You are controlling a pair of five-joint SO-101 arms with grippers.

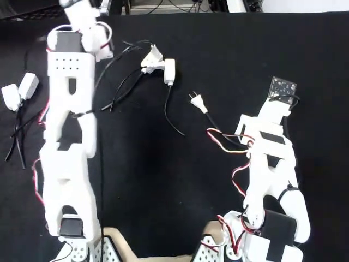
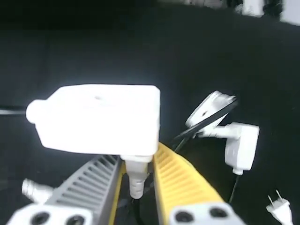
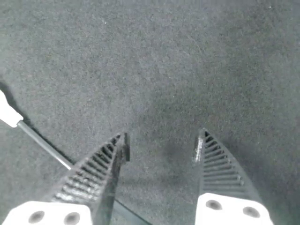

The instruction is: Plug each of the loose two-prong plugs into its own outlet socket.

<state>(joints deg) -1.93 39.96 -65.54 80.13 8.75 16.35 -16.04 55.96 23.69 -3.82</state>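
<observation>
My left gripper (image 2: 136, 164) is shut on the neck of a white plug (image 2: 134, 180). The plug's top meets a white outlet socket block (image 2: 98, 117) held just above the fingers. Farther off lies a second socket block (image 1: 169, 71) with a plug (image 1: 152, 57) against its side, also seen as the block (image 2: 241, 145). A loose two-prong plug (image 1: 197, 101) on a black cable lies mid-table, left of my right arm's tip (image 1: 282, 88). My right gripper (image 3: 161, 140) hangs open over bare black cloth, with that plug's end (image 3: 7, 112) off to one side.
Two more white socket blocks (image 1: 19, 90) with black cables lie at the table's far left. Loose black cables (image 1: 125, 82) trail between the left arm (image 1: 71, 71) and the middle socket. The black cloth (image 1: 229, 49) covers the table.
</observation>
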